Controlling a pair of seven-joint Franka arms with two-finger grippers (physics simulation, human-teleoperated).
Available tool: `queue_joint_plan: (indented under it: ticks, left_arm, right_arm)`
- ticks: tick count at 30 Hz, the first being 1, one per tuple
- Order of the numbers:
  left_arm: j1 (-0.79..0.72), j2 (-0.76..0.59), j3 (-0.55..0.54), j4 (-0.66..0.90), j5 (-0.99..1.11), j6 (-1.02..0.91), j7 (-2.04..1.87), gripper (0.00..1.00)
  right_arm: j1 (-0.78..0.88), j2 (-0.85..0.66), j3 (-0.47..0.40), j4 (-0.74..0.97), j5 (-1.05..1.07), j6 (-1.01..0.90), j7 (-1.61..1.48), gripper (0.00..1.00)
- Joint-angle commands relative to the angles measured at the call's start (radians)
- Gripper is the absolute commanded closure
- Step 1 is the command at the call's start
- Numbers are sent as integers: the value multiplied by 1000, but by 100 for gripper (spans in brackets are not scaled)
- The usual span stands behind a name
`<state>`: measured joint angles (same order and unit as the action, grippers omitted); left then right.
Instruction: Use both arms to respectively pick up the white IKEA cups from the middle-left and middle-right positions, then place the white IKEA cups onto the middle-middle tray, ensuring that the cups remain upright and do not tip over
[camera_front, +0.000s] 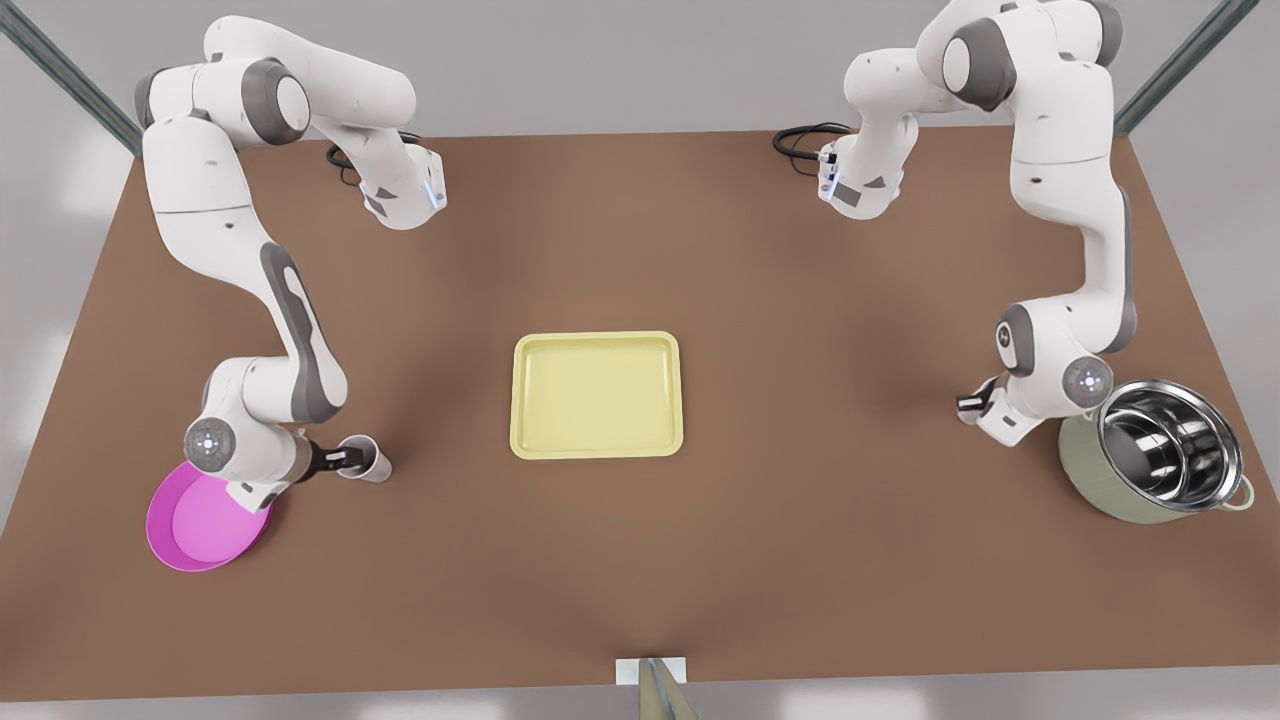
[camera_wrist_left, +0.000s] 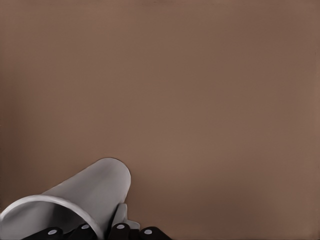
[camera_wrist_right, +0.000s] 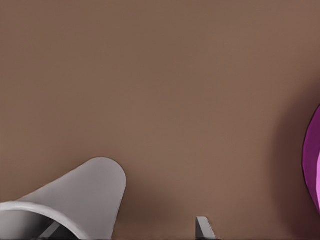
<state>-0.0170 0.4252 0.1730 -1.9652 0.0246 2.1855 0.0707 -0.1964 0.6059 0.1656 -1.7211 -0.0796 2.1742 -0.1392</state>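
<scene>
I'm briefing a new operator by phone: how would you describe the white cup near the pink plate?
On the brown table, find the magenta plate at the front view's left. Just toward the yellow tray from it is a white cup, between the right gripper's open fingers; the left gripper is by the steel pot. It is small, tapered and handleless, unlike the flat plate.

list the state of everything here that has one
tray: empty, neither cup on it
cup by the plate: on the table, right hand at it
right hand: open, one finger clear of the cup wall
cup by the pot: off the tray, left hand at its rim
magenta plate: empty
steel-lined pot: no lid, empty
</scene>
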Motion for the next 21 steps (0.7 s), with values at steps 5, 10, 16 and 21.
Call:
queue_joint_plan:
  ticks: [5,10,16,21]
  left_arm:
    - [-391,167,-18,531,69,-429,-615,79]
    - [-547,397,-250,841,3,-328,-1382,79]
    - [-587,283,-359,603,-12,-98,-1497,79]
    - [-627,336,-359,601,18,26,-1514,79]
  right_arm:
    - [5,25,3,2,-2,29,-33,48]
    - [8,17,20,14,-2,16,-60,76]
    - [6,-32,209,25,-2,6,-91,79]
    - [229,-17,288,83,-12,65,-92,79]
